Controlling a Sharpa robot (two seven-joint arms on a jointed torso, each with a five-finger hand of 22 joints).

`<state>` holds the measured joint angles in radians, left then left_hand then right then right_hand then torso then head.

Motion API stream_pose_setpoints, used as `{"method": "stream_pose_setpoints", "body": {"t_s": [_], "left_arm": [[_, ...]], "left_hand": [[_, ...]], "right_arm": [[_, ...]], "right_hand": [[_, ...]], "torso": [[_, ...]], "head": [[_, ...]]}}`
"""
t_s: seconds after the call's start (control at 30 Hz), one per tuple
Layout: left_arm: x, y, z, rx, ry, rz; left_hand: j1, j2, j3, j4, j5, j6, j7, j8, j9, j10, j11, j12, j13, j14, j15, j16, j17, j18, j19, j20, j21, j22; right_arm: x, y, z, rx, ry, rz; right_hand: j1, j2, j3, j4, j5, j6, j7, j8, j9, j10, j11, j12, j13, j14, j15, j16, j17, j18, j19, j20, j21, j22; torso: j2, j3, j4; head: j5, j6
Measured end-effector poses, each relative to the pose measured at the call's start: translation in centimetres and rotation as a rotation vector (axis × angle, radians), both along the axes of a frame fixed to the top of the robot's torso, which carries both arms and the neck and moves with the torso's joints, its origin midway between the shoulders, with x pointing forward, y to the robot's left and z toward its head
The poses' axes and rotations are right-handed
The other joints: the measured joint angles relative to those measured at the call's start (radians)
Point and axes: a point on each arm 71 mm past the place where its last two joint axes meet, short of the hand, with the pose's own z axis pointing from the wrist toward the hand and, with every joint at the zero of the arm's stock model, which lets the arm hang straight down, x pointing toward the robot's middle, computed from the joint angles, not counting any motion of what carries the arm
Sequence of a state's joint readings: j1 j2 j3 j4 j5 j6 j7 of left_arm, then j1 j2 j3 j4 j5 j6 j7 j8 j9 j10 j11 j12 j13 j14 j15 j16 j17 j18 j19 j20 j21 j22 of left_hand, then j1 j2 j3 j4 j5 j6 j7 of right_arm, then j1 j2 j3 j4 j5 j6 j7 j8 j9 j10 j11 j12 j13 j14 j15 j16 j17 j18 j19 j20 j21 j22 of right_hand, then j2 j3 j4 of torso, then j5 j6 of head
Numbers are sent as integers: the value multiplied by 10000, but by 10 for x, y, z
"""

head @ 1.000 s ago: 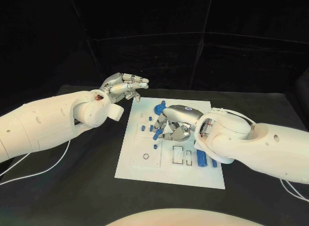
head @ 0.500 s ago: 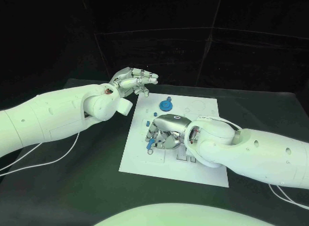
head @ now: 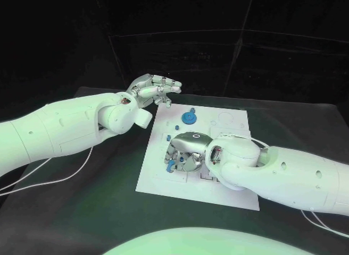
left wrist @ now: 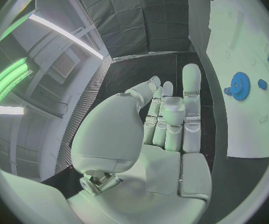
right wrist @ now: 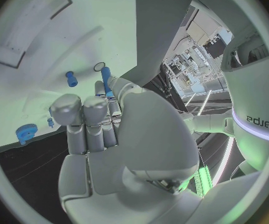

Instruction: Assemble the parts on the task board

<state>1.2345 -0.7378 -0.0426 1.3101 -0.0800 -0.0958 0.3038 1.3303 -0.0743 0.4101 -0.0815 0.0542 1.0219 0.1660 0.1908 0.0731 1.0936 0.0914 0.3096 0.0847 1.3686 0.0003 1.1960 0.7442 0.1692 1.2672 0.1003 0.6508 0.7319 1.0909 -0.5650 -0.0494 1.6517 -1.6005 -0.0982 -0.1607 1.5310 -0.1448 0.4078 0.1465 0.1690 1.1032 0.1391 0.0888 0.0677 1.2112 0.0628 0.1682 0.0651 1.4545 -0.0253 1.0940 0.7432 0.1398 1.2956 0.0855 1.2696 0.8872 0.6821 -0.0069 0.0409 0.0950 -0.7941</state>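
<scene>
The white task board lies in the middle of the black table. My right hand hovers low over its left half and pinches a blue peg that points down at the board. In the right wrist view the peg sticks out of the right hand beside a small round hole. A blue gear and small blue pieces stand near the far edge. My left hand is raised beyond the board's far left corner, fingers apart, holding nothing.
The left wrist view shows the left hand, the gear and the board. A second blue peg stands on the board. Cables trail on the table by the left arm.
The camera has shifted. My right hand has carried the blue peg down and toward the board's near left part. The left hand stays raised by the far left corner.
</scene>
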Motion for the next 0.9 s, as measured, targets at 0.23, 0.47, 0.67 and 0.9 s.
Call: {"method": "stream_pose_setpoints", "body": {"t_s": [0.23,0.47,0.67,0.9], "left_arm": [[0,0,0,3,3,2],[0,1,0,8,6,9],[1,1,0,14,9,19],[1,1,0,14,14,11]], "left_hand": [[0,0,0,0,0,0,0,0,-8,-39,-39,0,0,0,0,0,-1,1,0,0,0,0],[0,0,0,0,0,1,0,0,-8,-39,-38,0,0,0,0,0,-1,1,0,0,0,1],[0,0,0,0,0,1,0,0,-8,-39,-39,0,1,0,0,0,-1,0,0,0,0,0],[0,0,0,0,0,1,0,0,-6,-39,-39,0,1,0,0,0,-1,1,0,0,0,0]], "right_arm": [[0,1,-2,-255,-66,69],[1,-1,-2,-461,-255,-33],[2,-2,-2,-578,-406,-109],[1,1,-2,-660,-478,-99]], "right_hand": [[-12,-8,11,-11,0,0,0,0,0,0,0,0,0,0,0,0,12,-1,0,0,0,-1],[-62,42,31,-33,-1,-2,-2,0,-2,36,36,0,-1,0,0,0,11,0,0,0,0,18],[-62,42,35,-37,33,-3,-3,-2,-10,36,36,0,-1,0,0,0,11,0,0,0,-1,18],[-62,41,34,-37,33,-14,-12,-28,-3,36,36,-40,-1,0,0,0,-9,1,0,0,-1,17]], "torso": [[1,-3,-1],[9,2,-7],[10,3,-20],[9,3,-22]], "head": [[28,-26],[53,-57],[59,-76],[37,-79]]}}
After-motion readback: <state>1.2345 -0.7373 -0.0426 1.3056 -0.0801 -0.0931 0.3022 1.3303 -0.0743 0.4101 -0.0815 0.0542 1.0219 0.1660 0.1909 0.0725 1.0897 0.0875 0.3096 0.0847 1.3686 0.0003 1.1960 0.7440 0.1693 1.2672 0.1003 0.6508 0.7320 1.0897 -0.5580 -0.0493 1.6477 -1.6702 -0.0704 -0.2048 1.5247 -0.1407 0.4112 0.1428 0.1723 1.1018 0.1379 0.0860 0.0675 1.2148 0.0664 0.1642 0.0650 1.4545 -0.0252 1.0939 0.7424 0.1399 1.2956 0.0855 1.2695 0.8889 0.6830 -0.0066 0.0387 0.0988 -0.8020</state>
